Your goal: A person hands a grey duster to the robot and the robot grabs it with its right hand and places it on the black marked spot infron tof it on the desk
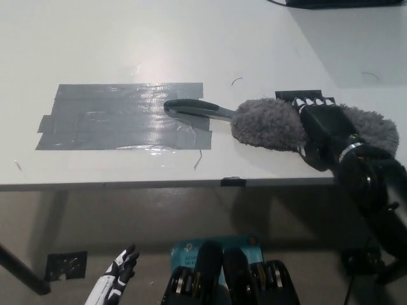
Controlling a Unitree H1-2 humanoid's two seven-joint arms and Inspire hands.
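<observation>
The grey fluffy duster (267, 124) lies across the white desk (127, 38) at the right. Its dark handle (197, 109) points left, over the right edge of a grey tape patch (114, 117). My black right hand (321, 130) is over the duster's middle, with its fingers curled across the fluff. The duster covers most of the black marked spot (289, 95); only a strip shows behind it. My white left hand (119, 278) rests low at the bottom left, below the desk edge, with its fingers apart and holding nothing.
The desk's front edge (159, 185) runs across the middle of the picture, with floor below it. A small black plate (65, 264) lies on the floor at the lower left. A dark object (343, 2) sits at the desk's far right corner.
</observation>
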